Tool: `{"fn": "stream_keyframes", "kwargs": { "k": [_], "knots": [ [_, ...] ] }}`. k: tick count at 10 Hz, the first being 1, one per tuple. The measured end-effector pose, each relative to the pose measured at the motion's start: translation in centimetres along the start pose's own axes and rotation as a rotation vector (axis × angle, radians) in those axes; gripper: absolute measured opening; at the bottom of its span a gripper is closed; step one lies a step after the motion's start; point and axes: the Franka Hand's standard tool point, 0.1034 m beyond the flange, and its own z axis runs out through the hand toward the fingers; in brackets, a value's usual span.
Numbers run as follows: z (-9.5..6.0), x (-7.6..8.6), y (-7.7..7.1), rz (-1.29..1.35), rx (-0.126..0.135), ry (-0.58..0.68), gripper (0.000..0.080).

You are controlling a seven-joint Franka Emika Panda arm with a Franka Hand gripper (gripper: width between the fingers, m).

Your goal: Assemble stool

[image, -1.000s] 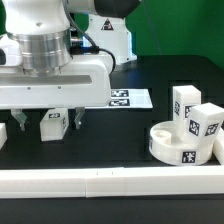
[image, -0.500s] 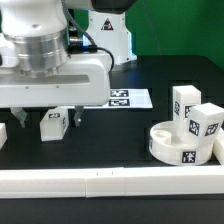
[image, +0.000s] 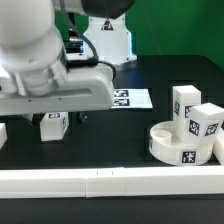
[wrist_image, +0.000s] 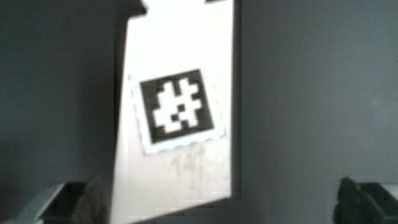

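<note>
Although the arm covers much of the exterior view's left, we list what shows.

1. Gripper [wrist_image: 214,205]: jaws spread wide and holding nothing. Its fingers [wrist_image: 64,203] stand well apart on either side of the loose leg [wrist_image: 178,110] and do not touch it.
2. Loose leg: a white block with one black-and-white square tag on the face turned to the wrist camera. It lies on the black table [image: 150,75] at the exterior view's left, below the gripper.
3. Seat [image: 165,143]: a round white disc at the exterior view's right, towards the near side, with a tag on its near wall.
4. Far leg [image: 186,103] and near leg [image: 208,122]: the far one upright and the near one tilted, at the seat, side by side, each tagged. We cannot tell whether they sit in sockets.
5. Marker board [image: 132,99]: flat on the table, farther back, between the gripper and the seat.
6. White rail [image: 120,183]: runs along the near edge.
7. White part [image: 2,133]: cut off at the exterior view's left edge, so we cannot tell its kind.
</note>
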Motion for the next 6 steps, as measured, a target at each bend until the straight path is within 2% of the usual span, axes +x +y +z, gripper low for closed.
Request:
{"fn": "stream_keyframes", "kwargs": {
  "k": [1,2,3,4,5,6],
  "knots": [
    [0.2,0.0,0.0,-0.005,0.001,-0.054,0.0649],
    [0.5,-0.3,0.3,-0.006,-0.014,-0.125,0.0649],
    [0.5,-0.8,1.0,0.004,-0.065,-0.25,0.0649],
    [0.6,-0.4,1.4,0.001,-0.093,-0.313,0.0649],
    [1.0,-0.6,1.6,0.005,-0.107,-0.388,0.0649],
    [1.5,-0.5,1.5,0.007,-0.107,-0.42,0.0649]
  ]
}}
